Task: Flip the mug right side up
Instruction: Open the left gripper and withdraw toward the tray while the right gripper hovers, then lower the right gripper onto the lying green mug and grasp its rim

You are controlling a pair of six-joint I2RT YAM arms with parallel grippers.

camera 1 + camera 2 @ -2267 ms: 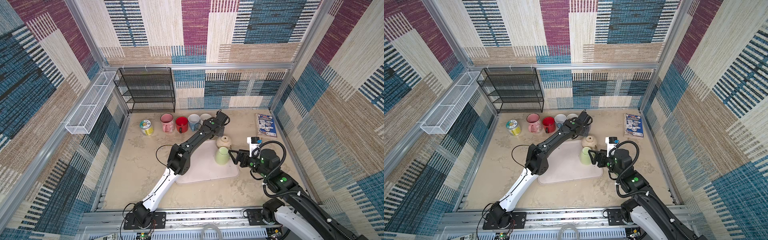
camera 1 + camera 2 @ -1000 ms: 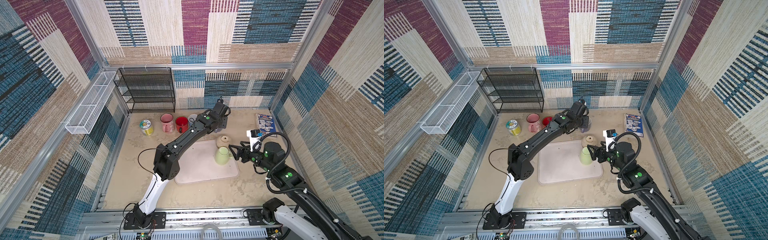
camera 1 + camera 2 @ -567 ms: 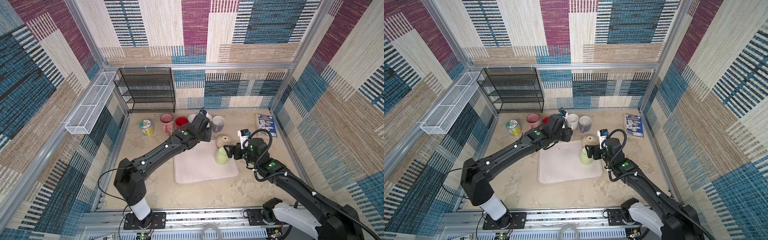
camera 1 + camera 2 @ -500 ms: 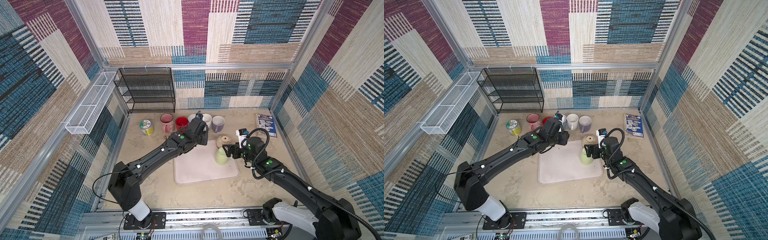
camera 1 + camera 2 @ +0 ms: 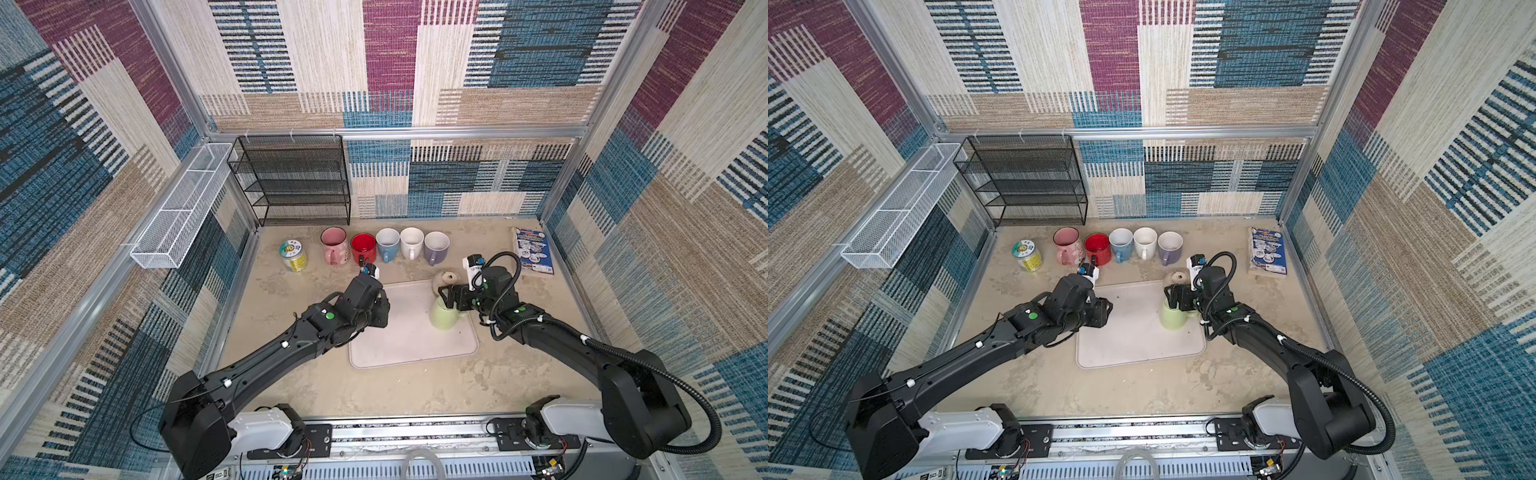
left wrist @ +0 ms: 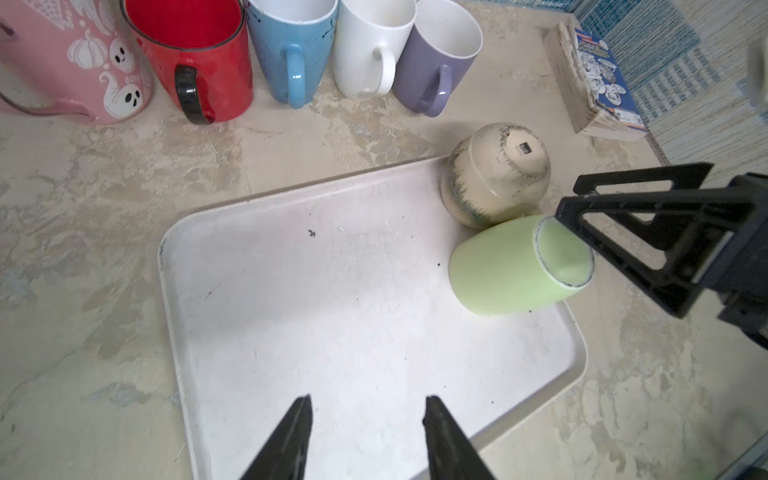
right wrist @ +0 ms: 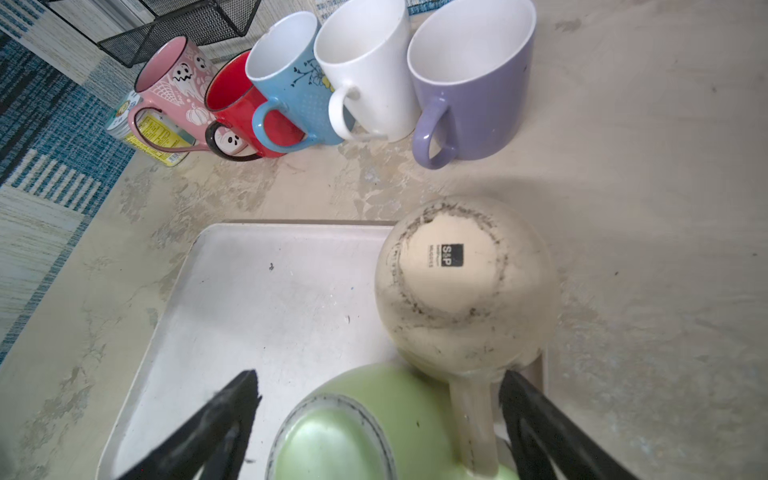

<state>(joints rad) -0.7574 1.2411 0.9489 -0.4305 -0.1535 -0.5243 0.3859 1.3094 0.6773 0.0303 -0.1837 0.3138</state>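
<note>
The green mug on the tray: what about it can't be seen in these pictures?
- Mouth of the green mug: face down on the tray, hidden by its own body in every view.
- Part of it: cut off by the right wrist view's edge.
- Whether the jaws touch it: the right arm covers that in both top views.

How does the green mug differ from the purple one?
The green mug stands base up on the tray; the purple mug stands mouth up on the table. The open fingers of the right gripper flank the green mug; the purple mug stands free of both arms. Both are plain, one-coloured mugs on the outside; the purple one is white inside.
</note>
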